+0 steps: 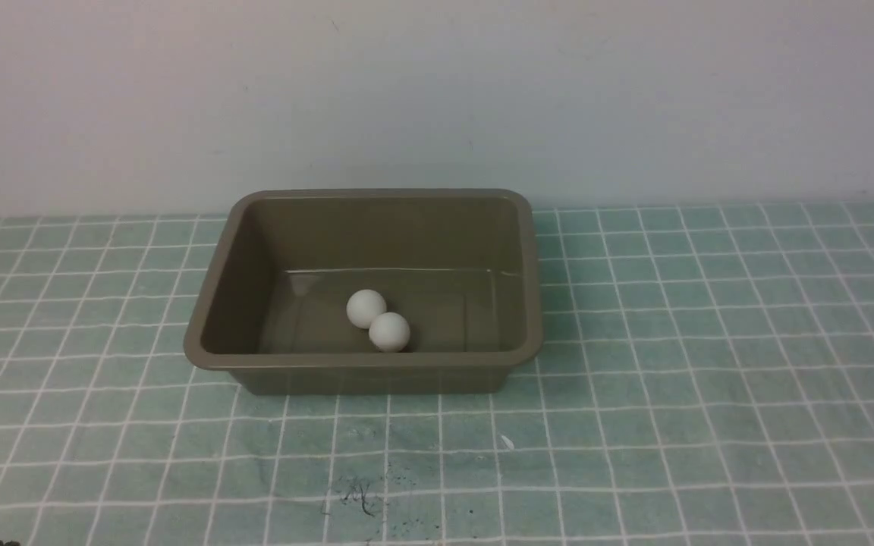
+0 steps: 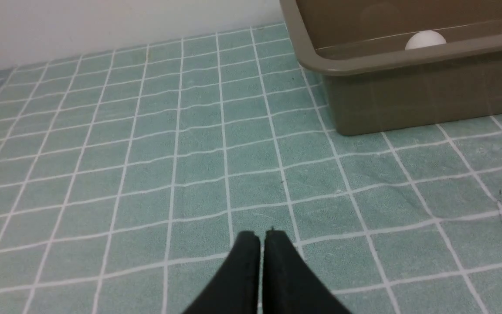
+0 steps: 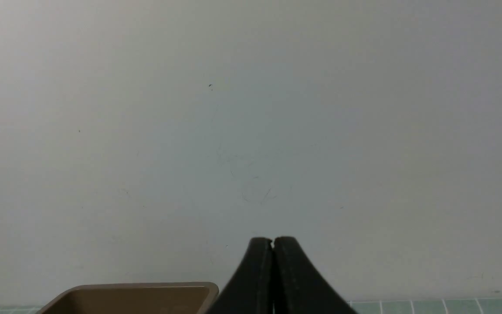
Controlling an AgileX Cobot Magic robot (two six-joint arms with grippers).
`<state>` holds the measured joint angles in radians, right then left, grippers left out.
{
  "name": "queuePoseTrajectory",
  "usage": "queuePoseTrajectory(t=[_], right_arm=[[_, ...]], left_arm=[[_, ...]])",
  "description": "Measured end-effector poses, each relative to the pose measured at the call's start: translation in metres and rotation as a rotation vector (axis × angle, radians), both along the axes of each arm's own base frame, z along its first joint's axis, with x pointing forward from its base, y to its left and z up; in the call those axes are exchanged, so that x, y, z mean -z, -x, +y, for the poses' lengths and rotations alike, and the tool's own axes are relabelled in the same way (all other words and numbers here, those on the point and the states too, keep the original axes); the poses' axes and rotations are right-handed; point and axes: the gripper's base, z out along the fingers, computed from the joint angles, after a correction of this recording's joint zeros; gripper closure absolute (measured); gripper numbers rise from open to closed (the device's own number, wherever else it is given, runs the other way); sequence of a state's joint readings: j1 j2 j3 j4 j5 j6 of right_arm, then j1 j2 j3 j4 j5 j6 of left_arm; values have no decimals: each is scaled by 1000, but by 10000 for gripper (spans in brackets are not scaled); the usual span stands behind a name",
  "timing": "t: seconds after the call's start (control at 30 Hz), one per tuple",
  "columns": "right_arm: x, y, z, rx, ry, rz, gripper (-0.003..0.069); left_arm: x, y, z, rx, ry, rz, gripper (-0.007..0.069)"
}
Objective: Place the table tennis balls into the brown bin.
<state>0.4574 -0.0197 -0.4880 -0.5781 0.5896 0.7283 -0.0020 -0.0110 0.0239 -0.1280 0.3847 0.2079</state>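
Inside brown bin [image 1: 376, 227], touching table tennis balls [image 1: 366, 309] [image 1: 389, 331], near front rim

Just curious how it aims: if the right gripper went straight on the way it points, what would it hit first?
Probably the plain wall. The shut right gripper aims at it, and the corner of the brown bin lies off that line. How far away the wall is, the picture does not show.

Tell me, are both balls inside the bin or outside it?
Inside. The far ball and the near ball rest on the bottom of the bin, seemingly touching.
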Motion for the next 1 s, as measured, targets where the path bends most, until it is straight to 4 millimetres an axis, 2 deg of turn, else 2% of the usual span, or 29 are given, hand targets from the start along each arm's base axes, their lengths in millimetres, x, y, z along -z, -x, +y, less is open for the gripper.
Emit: queuePoseTrajectory(t=[0.77, 1.0], right_arm=[[0, 0, 0, -4, -1, 2, 673], [10, -2, 20, -174, 92, -19, 673]], left_arm=[[0, 0, 0, -3, 0, 0, 629], [0, 0, 0, -3, 0, 0, 629]])
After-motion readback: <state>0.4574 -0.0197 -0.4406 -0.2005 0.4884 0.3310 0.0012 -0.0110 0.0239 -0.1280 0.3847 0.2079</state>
